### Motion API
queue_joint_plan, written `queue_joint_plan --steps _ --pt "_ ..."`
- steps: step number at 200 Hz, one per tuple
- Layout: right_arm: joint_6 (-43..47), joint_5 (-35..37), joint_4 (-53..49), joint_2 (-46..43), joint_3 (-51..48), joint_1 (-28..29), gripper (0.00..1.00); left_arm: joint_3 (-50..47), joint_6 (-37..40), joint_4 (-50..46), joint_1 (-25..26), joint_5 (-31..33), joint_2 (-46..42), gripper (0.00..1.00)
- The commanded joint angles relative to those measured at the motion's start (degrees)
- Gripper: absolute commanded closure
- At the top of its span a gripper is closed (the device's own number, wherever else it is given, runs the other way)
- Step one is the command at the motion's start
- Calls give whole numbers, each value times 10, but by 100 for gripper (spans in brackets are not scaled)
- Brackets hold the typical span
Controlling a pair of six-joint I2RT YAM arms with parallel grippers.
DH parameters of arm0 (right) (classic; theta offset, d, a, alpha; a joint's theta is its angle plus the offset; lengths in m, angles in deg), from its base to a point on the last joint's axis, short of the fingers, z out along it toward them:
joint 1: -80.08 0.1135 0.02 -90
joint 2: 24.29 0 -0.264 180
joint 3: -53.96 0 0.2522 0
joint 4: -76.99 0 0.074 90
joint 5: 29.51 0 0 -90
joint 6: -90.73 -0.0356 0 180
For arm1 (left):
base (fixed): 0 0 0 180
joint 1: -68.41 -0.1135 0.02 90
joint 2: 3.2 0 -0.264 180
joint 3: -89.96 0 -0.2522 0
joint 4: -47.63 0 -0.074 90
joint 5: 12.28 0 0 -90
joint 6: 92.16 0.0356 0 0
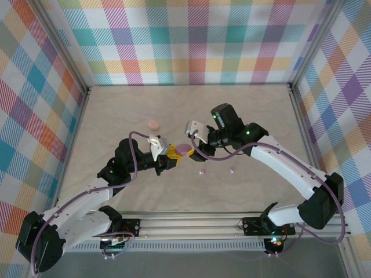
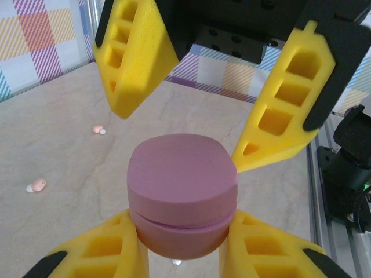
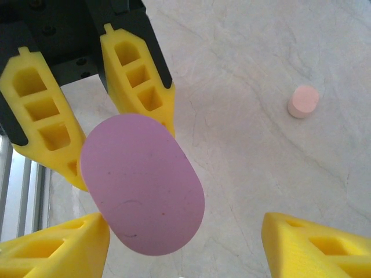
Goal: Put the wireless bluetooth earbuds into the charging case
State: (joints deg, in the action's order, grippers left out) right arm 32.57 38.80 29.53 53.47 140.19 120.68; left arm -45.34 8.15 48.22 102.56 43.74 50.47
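The left gripper point(image 2: 182, 246) is clamping the lower half of the purple charging case point(image 2: 182, 179); its finger bases are cut off by the frame edge. The right gripper point(image 3: 182, 231) is facing the case with jaws apart; contact cannot be judged. Two pink earbuds point(image 2: 38, 185) are lying on the table point(image 1: 116, 116) beyond, and two purple earbuds point(image 1: 202, 172) nearer the bases, too small for detail. A pink puck point(image 3: 303, 101) is sitting well apart.

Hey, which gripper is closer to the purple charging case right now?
The left gripper: jaws clamped on the purple charging case; the right gripper is open around it.
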Motion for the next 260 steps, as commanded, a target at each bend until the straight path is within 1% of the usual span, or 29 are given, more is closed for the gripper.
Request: queue_joint_plan --steps 1,106,143,200,227,243,260 --pt "-15 28 48 -10 19 -18 30 -3 14 -8 2 -49 -17 92" --pt "-39 16 50 -2 15 -22 30 -5 4 -6 2 -42 -19 92" --pt "-55 8 56 -20 10 -22 30 -4 -7 -23 2 -7 -19 93" --pt "-110 -5 53 -55 -17 -27 30 -4 -19 -42 1 45 -6 93" --pt "-141 -12 48 -69 -32 -27 30 -4 -22 -44 0 56 -1 93" --pt "-165 0 36 -77 -34 -28 30 -4 -23 -47 -1 61 1 93" --pt "-204 33 14 -78 -27 -28 28 -3 -22 -52 0 67 3 94"
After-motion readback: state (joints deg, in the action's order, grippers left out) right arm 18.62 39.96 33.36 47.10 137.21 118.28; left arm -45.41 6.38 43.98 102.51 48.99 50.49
